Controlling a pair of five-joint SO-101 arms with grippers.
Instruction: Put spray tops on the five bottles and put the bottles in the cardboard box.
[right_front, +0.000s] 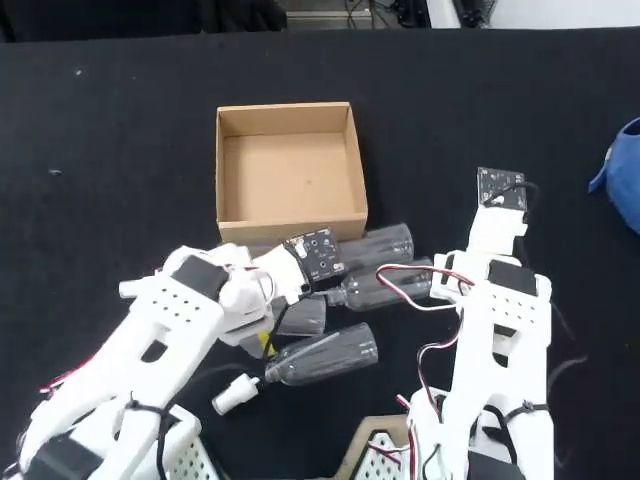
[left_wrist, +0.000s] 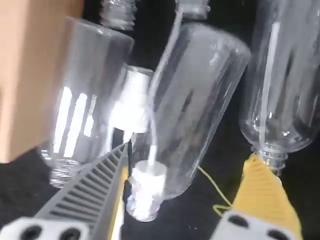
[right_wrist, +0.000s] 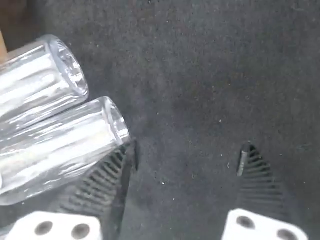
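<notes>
Cardboard box (right_front: 290, 175): open, on your black table (right_front: 120, 150).
Bottles (right_front: 325, 358): lying just in front of the box.
Left gripper (left_wrist: 190, 154): your fingers are spread over a bottle and a loose spray top.
Right gripper (right_wrist: 187, 149): spread wide, beside two bottle bases (right_wrist: 117, 122).

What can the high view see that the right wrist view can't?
From the high view you get the empty cardboard box, the left arm and a bottle with a white spray top. From the right wrist view you get the right end effector up close, its fingers apart. In both: two clear bottles lying side by side on the black table.
</notes>
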